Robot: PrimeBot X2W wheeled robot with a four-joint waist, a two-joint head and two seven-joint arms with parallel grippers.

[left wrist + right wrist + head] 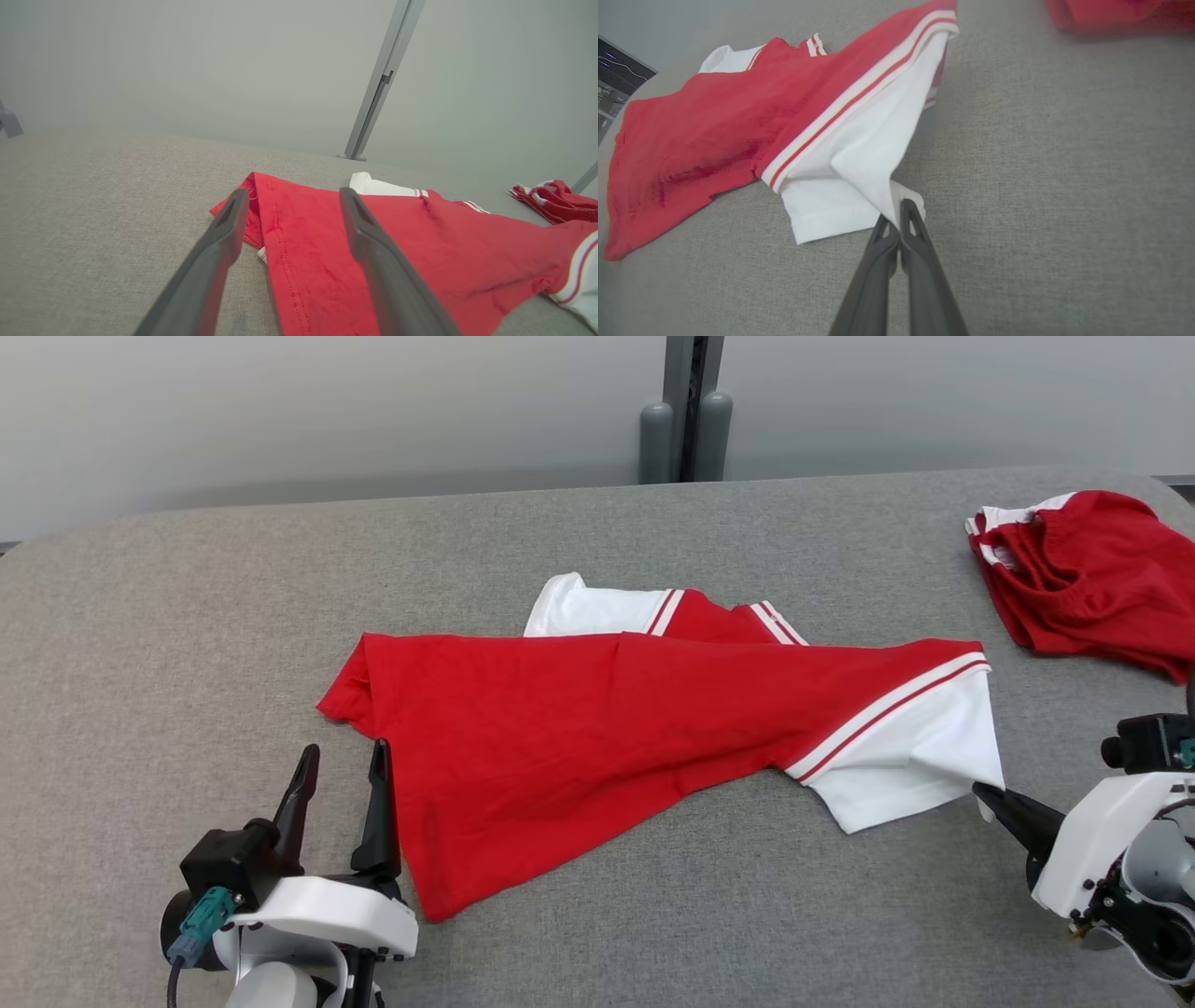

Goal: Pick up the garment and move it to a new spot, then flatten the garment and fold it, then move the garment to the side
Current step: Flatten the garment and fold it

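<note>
Flatten step, I judge. My right hand (896, 215) is pinched together on the corner of the white sleeve (859, 186), and the cloth tents up off the tabletop (187, 616) right at its tips. My left hand (344, 758) has its fingers spread wide and holds nothing. The red hem (280, 242) lies just ahead of it. The garment (597, 728) sprawls bunched between both hands. A second red garment (1083, 560) sits beyond the right hand, well apart. Next, probably: the right hand opens and leaves the white sleeve flatter on the tabletop. Until then, keep the pinch firm and the lift low.
</note>
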